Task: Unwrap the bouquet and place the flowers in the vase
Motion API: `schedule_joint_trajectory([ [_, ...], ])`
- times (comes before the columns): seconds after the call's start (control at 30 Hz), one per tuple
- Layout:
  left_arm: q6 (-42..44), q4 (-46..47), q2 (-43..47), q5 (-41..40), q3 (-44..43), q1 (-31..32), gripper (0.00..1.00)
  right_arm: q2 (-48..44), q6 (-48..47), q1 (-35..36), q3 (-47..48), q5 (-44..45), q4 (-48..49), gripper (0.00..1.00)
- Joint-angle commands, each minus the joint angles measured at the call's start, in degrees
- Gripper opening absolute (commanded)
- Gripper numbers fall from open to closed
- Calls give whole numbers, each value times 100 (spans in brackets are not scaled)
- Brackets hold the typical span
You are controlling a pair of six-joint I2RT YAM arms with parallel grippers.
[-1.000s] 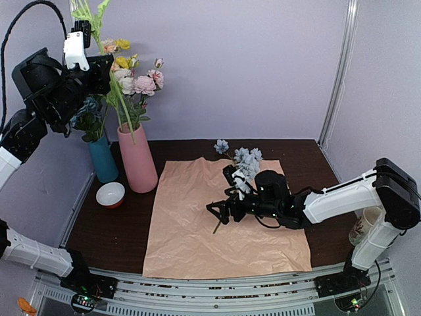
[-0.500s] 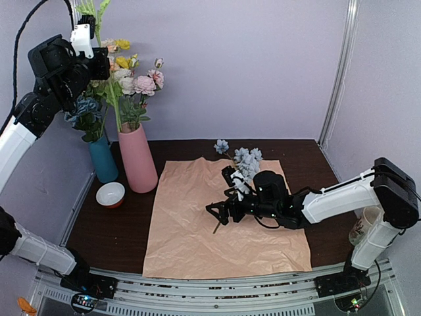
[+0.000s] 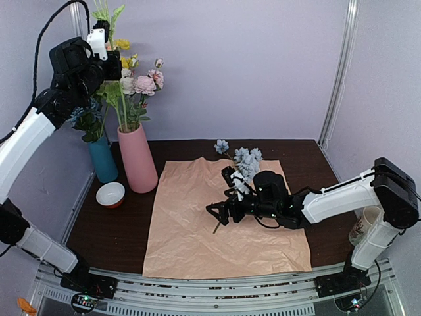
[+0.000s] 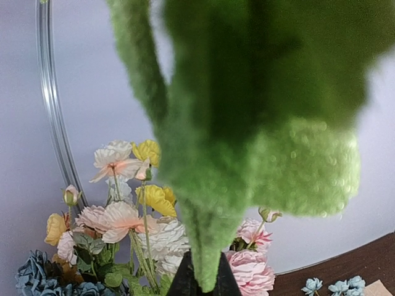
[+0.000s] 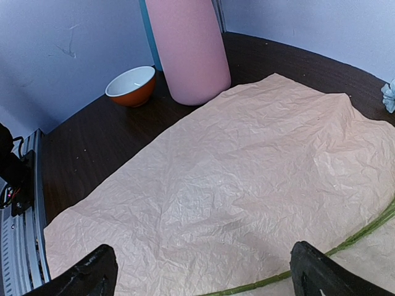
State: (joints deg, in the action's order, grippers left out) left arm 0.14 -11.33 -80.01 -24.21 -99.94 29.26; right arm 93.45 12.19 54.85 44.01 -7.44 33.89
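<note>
The flowers (image 3: 139, 82) are split between two places. Most of them, pink, white and peach blooms, stand in the tall pink vase (image 3: 137, 160) at the back left of the table (image 3: 112, 237). One light blue spray (image 3: 247, 158) lies on the unfolded peach paper (image 3: 191, 230), its blooms at the sheet's far edge and its thin green stem (image 5: 364, 231) running toward the near side. The paper is spread flat and crinkled over the middle of the table, with one corner just beside the vase's foot. High above the vase, the left gripper (image 3: 104, 47) is closed tight on a leafy green stem (image 3: 108, 16). In the left wrist view its fuzzy leaves (image 4: 247, 123) fill most of the frame and the fingertips (image 4: 185, 285) pinch its base. The stem's lower part drops toward the vase's mouth, but whether its end is inside cannot be told. The right gripper (image 3: 219, 212) sits low over the paper with its fingers (image 5: 92, 274) spread wide, holding nothing, and the blue spray's stem lies on the sheet between them. To the left of the pink vase stands a smaller teal vase (image 3: 103, 160) holding a dusty-blue bunch (image 3: 85, 115). A red-and-white bowl (image 3: 110, 194) sits in front of the two vases.
</note>
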Motion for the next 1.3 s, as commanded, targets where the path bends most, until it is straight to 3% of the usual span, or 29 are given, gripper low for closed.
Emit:
schedule_joint_trajectory([
  [0.0, -274, 591, 199, 82, 613, -149, 0, 16, -28, 8, 163, 85, -67, 100],
  [0.33, -1621, 1591, 304, 273, 2871, -643, 0, 35, -12, 8, 182, 54, -69, 100],
  [0.67, -2255, 1153, -102, 7, 2988, -712, 0, -11, -19, 3, 186, 76, -102, 100],
  [0.73, -2348, 1071, -83, 4, 2989, -713, 17, -12, -23, 8, 181, 84, -110, 100],
  [0.8, -2412, 941, -33, 12, 2970, -715, 44, -18, -23, 6, 184, 100, -119, 100],
  [1.07, -2613, -338, 224, 224, 2341, -711, 96, -64, -6, 7, 157, 125, -93, 100],
  [1.27, -2710, -1008, 702, 503, 2028, -710, 98, -57, 35, 8, 139, 119, -49, 100],
])
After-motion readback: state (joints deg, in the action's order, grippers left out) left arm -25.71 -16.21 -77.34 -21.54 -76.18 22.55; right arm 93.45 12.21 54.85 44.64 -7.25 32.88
